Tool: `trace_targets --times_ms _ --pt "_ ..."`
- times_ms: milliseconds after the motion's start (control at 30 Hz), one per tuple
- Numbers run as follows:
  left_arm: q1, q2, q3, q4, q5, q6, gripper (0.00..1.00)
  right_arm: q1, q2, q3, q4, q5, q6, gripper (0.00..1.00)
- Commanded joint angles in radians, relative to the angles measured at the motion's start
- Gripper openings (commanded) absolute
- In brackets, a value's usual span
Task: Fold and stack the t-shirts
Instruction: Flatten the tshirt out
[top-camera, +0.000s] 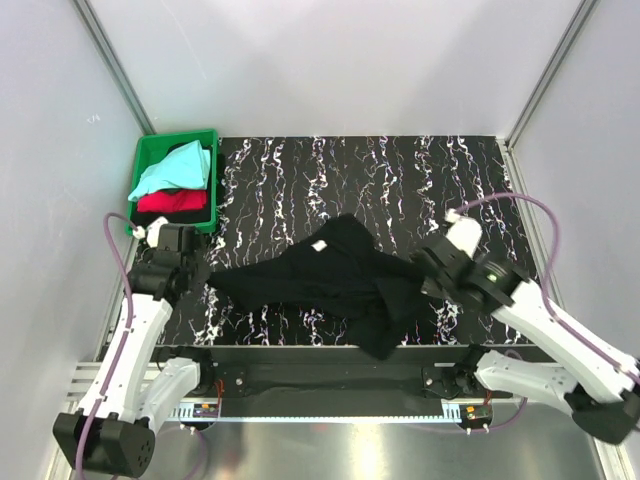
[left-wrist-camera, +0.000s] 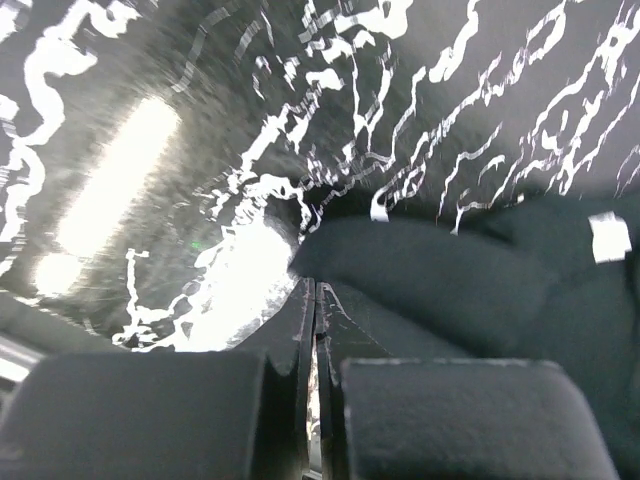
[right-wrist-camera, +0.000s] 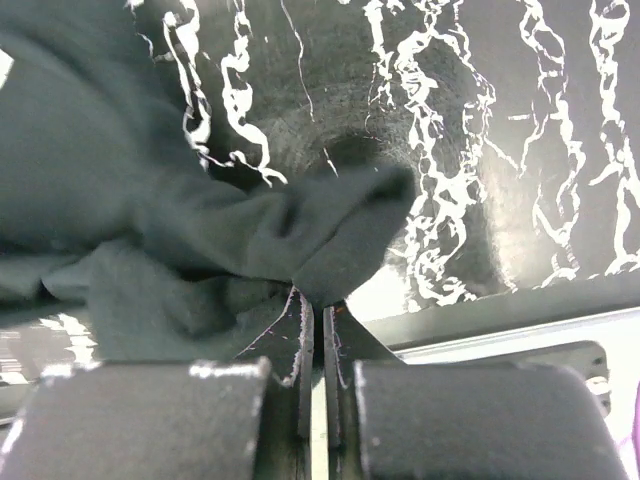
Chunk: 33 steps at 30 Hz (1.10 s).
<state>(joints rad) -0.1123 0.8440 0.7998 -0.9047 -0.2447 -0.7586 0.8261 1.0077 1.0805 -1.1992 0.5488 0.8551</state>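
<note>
My left gripper (left-wrist-camera: 312, 292) and right gripper (right-wrist-camera: 318, 302) each pinch the black tee (top-camera: 330, 275) lying between them.

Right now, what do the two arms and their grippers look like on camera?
Both arms match: the left arm and right arm have white link shells with black joints and bases. A lilac cable loops beside each wrist. A small green light glows on the right one. The left gripper and right gripper have matte black, blocky fingers with scuffed edges.
</note>
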Motion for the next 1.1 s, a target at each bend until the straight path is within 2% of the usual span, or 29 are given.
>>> trace_targets --times_ms 0,100,167,233,300,333,433,467,500,567,600,633,733,767,933,1033,1067 --pt "0.003 -0.002 0.084 -0.059 -0.130 -0.001 0.00 -0.016 -0.089 0.005 -0.034 0.017 0.148 0.00" --pt "0.003 0.038 0.169 -0.051 -0.175 0.068 0.00 -0.016 -0.063 0.042 -0.019 0.010 0.061 0.00" --pt "0.000 0.067 0.272 -0.045 -0.194 0.144 0.00 -0.016 -0.047 0.076 -0.005 0.002 -0.028 0.00" --pt "-0.015 0.092 0.370 -0.057 -0.240 0.160 0.00 -0.016 -0.052 0.085 0.035 -0.032 -0.107 0.00" --pt "-0.030 0.101 0.404 -0.077 -0.260 0.127 0.00 -0.016 -0.060 0.065 0.070 -0.182 -0.143 0.00" --pt "-0.030 0.104 0.400 -0.103 -0.263 0.105 0.00 -0.015 -0.064 0.015 0.128 -0.351 -0.158 0.00" --pt "-0.015 0.072 0.311 -0.128 -0.242 0.004 0.00 -0.007 -0.086 -0.124 0.306 -0.677 -0.148 0.06" --pt "-0.007 0.047 0.267 -0.108 -0.210 -0.013 0.02 0.017 -0.092 -0.205 0.347 -0.770 -0.118 0.08" --pt "-0.006 0.041 0.266 -0.108 -0.209 0.004 0.02 0.027 -0.093 -0.232 0.348 -0.795 -0.117 0.11" --pt "-0.007 0.043 0.220 -0.024 -0.081 0.091 0.21 0.025 -0.087 -0.237 0.365 -0.802 -0.151 0.23" --pt "-0.006 0.061 0.213 -0.002 -0.035 0.110 0.31 0.025 -0.077 -0.219 0.365 -0.778 -0.171 0.48" --pt "-0.007 0.072 0.190 0.065 0.081 0.134 0.49 0.025 -0.063 -0.162 0.363 -0.701 -0.223 0.57" --pt "-0.030 0.139 0.167 0.162 0.217 0.168 0.62 -0.004 0.060 -0.052 0.363 -0.538 -0.321 0.85" --pt "-0.068 0.164 0.167 0.183 0.231 0.179 0.67 -0.028 0.165 0.034 0.363 -0.464 -0.346 0.86" --pt "-0.181 0.385 0.229 0.248 0.239 0.218 0.72 -0.097 0.514 0.338 0.375 -0.366 -0.487 0.78" --pt "-0.207 0.498 0.286 0.288 0.309 0.287 0.69 -0.143 0.673 0.451 0.377 -0.342 -0.521 0.64" --pt "-0.213 0.568 0.303 0.291 0.317 0.320 0.68 -0.175 0.739 0.478 0.377 -0.349 -0.525 0.51"
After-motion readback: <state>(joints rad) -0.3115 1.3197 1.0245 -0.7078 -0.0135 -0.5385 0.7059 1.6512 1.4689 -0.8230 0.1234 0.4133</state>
